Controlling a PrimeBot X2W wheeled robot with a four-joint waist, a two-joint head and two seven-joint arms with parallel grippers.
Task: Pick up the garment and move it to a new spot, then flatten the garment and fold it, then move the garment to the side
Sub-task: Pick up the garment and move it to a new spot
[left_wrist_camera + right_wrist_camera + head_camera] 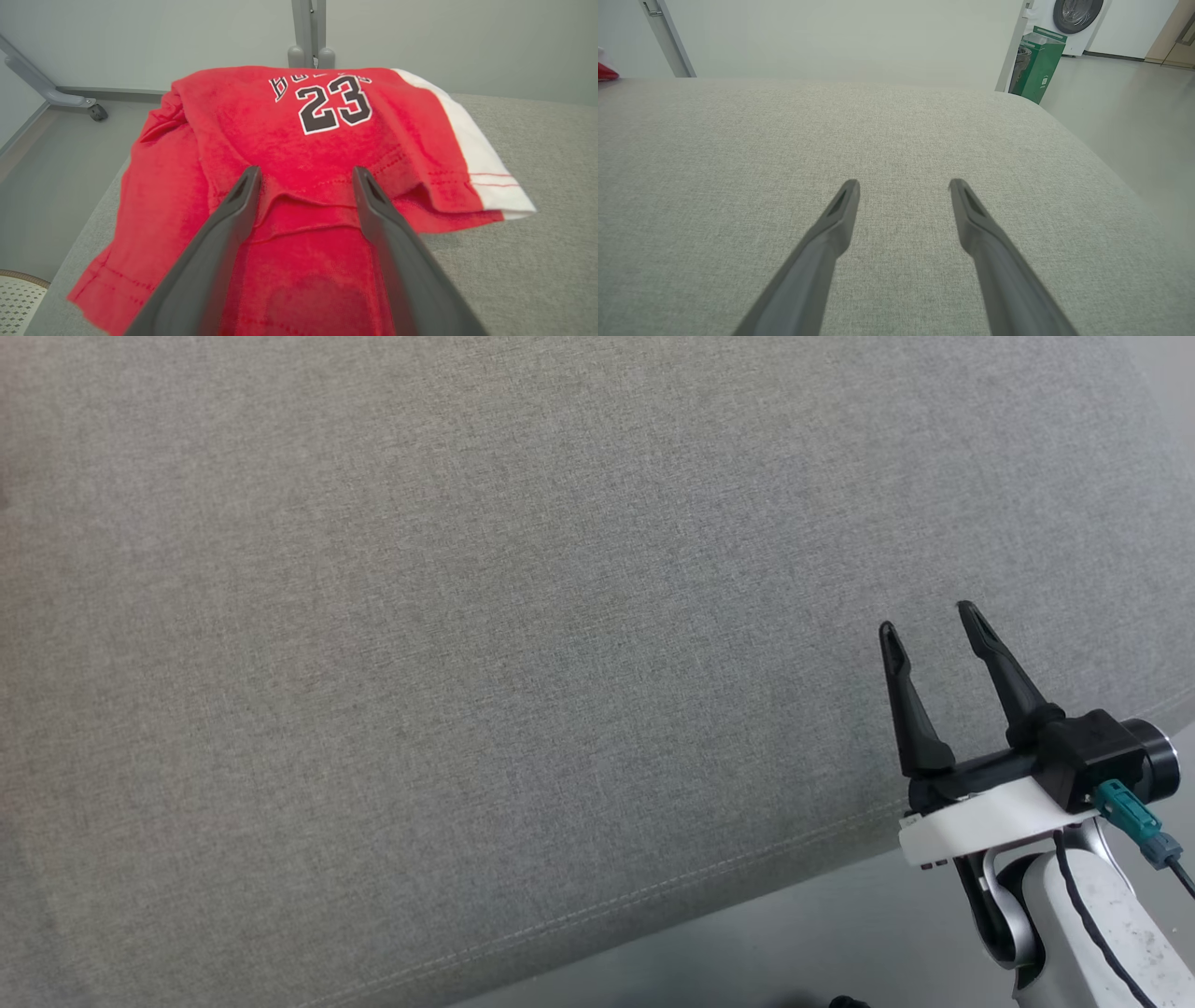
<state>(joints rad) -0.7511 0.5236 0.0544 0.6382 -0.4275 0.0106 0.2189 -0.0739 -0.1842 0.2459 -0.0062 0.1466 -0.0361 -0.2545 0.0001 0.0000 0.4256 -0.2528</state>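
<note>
The garment [299, 154] is a red jersey with a white side panel and the number 23, lying rumpled on the grey cushion near its corner. My left gripper [306, 175] hovers right over the jersey's lower hem, jaws open, with nothing between its fingers. A small red edge of the garment [606, 72] peeks in at the far left of the right wrist view. My right gripper [927, 618] stands open above bare grey fabric near the cushion's front right edge; the same right gripper [903, 184] holds nothing in its own wrist view.
The grey cushion [467, 616] spreads wide across the head view, with a stitched front seam [653, 887] and grey floor beyond. A wheeled grey stand [51, 93] and a post [308, 32] stand behind the garment. A green bin [1038, 63] and a washing machine [1078, 14] stand far right.
</note>
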